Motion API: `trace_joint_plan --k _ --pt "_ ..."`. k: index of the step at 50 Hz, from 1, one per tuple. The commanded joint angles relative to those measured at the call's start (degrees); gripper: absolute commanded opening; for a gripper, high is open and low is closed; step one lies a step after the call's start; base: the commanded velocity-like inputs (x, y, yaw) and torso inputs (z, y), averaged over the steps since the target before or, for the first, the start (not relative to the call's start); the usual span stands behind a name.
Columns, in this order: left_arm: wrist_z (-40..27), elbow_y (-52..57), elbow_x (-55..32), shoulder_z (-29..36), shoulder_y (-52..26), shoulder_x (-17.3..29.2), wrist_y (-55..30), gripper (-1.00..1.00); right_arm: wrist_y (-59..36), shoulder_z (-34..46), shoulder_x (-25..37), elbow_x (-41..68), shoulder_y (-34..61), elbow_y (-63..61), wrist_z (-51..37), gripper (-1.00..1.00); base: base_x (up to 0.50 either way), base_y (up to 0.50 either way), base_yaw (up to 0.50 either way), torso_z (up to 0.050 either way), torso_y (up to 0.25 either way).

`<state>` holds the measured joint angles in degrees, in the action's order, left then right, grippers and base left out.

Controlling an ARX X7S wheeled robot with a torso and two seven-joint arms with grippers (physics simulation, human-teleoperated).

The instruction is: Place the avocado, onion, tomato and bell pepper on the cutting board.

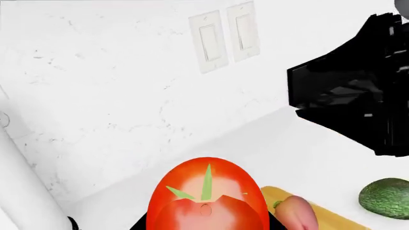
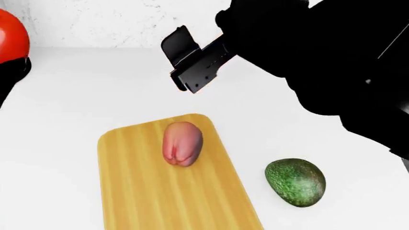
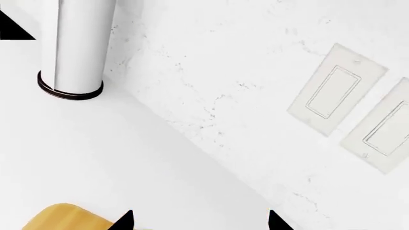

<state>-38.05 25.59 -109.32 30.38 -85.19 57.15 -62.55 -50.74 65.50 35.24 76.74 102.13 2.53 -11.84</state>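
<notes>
White stone counter (image 2: 76, 86) runs back to a pale marbled wall (image 1: 96, 72) that carries two light switch plates (image 1: 225, 36), and a white cylinder with a dark base ring (image 3: 73, 48) stands on the counter near the wall. On the counter lies the wooden cutting board (image 2: 134, 191), with the pinkish bell pepper (image 2: 182, 143) resting near its far end. The dark green avocado (image 2: 295, 182) sits on the bare counter just beside the board's right edge. The left gripper (image 1: 206, 221) is closed on the glossy red tomato (image 1: 208, 196), holding it in the air at the left, off the board. The right gripper (image 3: 199, 221) hangs above the board's far end, its fingers spread and holding nothing, as far as the edge of the right wrist view shows.
</notes>
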Motion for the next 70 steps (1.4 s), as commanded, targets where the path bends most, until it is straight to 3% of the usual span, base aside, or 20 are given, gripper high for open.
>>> trace_joint_plan --k 1,16,33,46,70 --pt "3.97 -3.22 4.78 3.48 1.47 -5.20 -1.33 -1.00 1.32 -3.38 3.40 0.72 0.29 -4.79 -9.43 1.00 0.00 0.00 0.00 0.000 0.000" --pt "11.97 -9.34 10.72 8.88 -0.88 -12.26 -5.87 -1.00 0.87 -5.07 3.27 0.42 3.83 -2.95 -10.46 1.00 0.00 0.00 0.00 0.000 0.001" --pt "31.48 -22.57 27.06 18.19 -5.13 -20.44 -8.04 -1.00 0.82 -4.70 2.41 -1.33 5.13 -1.19 -9.18 1.00 0.00 0.00 0.00 0.000 0.000" --pt "37.43 -27.09 33.47 22.42 -5.41 -22.24 -6.27 -1.00 1.02 -4.89 2.27 -1.38 4.92 -1.37 -9.22 1.00 0.00 0.00 0.00 0.000 0.001" --pt "40.88 -29.09 37.77 27.25 -1.59 -24.35 -3.94 -1.00 1.42 -4.96 2.50 -1.76 4.12 -0.96 -8.76 1.00 0.00 0.00 0.00 0.000 0.000"
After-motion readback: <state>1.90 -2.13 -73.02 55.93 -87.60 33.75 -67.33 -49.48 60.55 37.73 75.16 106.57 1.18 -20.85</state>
